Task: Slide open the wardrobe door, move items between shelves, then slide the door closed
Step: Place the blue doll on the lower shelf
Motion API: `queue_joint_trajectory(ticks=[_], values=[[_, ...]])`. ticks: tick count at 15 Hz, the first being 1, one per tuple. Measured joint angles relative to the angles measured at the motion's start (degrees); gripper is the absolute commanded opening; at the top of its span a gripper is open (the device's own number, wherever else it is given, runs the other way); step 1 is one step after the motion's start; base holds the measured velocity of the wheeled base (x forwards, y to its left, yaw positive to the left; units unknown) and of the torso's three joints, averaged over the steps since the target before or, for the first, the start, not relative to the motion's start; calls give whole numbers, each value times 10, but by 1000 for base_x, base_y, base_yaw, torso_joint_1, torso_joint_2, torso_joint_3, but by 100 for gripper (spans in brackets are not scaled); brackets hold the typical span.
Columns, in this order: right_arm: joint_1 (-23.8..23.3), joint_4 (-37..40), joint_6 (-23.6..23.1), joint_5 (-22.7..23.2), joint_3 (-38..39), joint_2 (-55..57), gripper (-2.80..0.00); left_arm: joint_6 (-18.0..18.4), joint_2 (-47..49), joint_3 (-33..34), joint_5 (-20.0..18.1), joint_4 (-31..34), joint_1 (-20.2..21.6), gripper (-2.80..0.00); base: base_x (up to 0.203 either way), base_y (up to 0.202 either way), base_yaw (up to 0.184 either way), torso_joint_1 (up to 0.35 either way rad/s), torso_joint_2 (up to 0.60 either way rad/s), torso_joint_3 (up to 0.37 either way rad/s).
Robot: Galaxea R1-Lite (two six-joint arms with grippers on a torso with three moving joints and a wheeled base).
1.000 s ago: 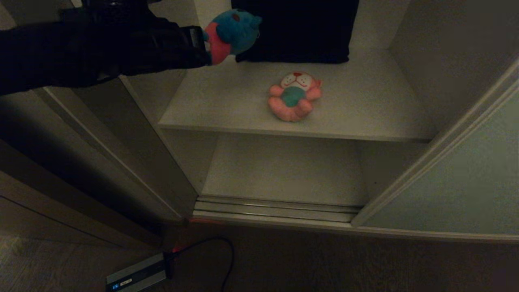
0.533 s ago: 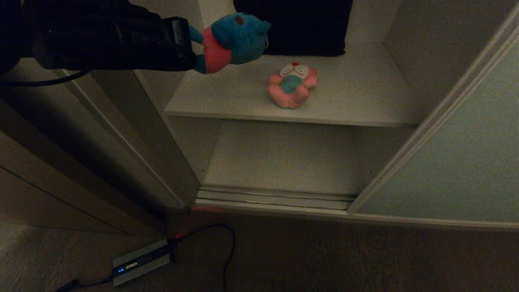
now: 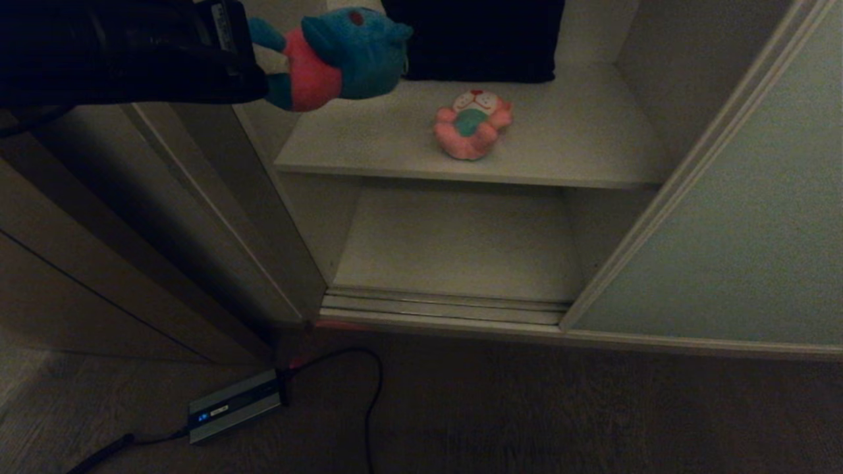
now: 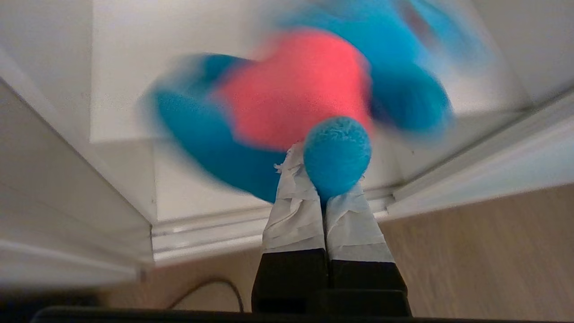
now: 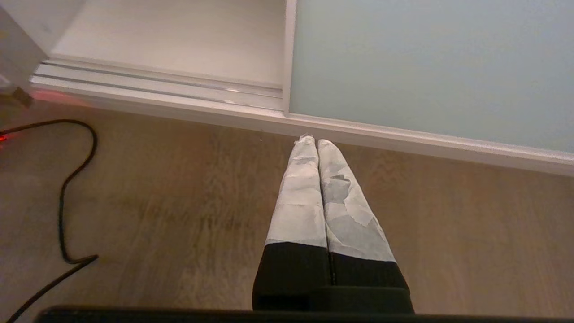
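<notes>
Overhead, the head view shows the left gripper (image 3: 253, 69) holding the teal plush toy (image 3: 332, 56) in the air by one limb, above the front left corner of the upper shelf (image 3: 395, 148). The pink plush toy (image 3: 471, 124) lies face up near the middle of that shelf, with a dark folded cloth (image 3: 477, 39) behind it. The lower shelf (image 3: 454, 247) sits below the upper one, fronted by a ribbed floor track (image 3: 441, 308). The sliding wardrobe door (image 3: 737, 237) stands slid to the right of the shelves. A small grey box (image 3: 234, 406) with a cable (image 3: 369, 395) lies on the wood floor (image 3: 527, 408), in front of the shelves and to their left.

The left wrist view alone shows the grip: the taped fingers (image 4: 291, 211) are pressed together on a round teal limb of the toy, whose red-pink belly hangs blurred beyond.

The right wrist view alone shows the right gripper (image 5: 317, 142), its taped fingers closed on nothing, hanging over the floor just before the door's lower frame, to the right of the shelves.
</notes>
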Motion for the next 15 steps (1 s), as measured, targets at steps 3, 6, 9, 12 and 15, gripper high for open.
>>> queue_joint_trajectory(ticks=[3, 6, 9, 12, 15], values=[[0, 0, 0, 0, 0, 0, -280, -5, -42, 47, 4, 28, 3, -280, 0, 0, 0, 0, 0, 0], [0, 0, 0, 0, 0, 0, -280, -5, -60, 62, 12, 31, 13, -280, 0, 0, 0, 0, 0, 0], [0, 0, 0, 0, 0, 0, -280, 0, -61, 81, 24, 43, 19, -280, 0, 0, 0, 0, 0, 0], [0, 0, 0, 0, 0, 0, -280, 1, -61, 85, 23, 43, 19, -280, 0, 0, 0, 0, 0, 0], [0, 0, 0, 0, 0, 0, -280, 2, -61, 87, 22, 46, 20, -280, 0, 0, 0, 0, 0, 0]])
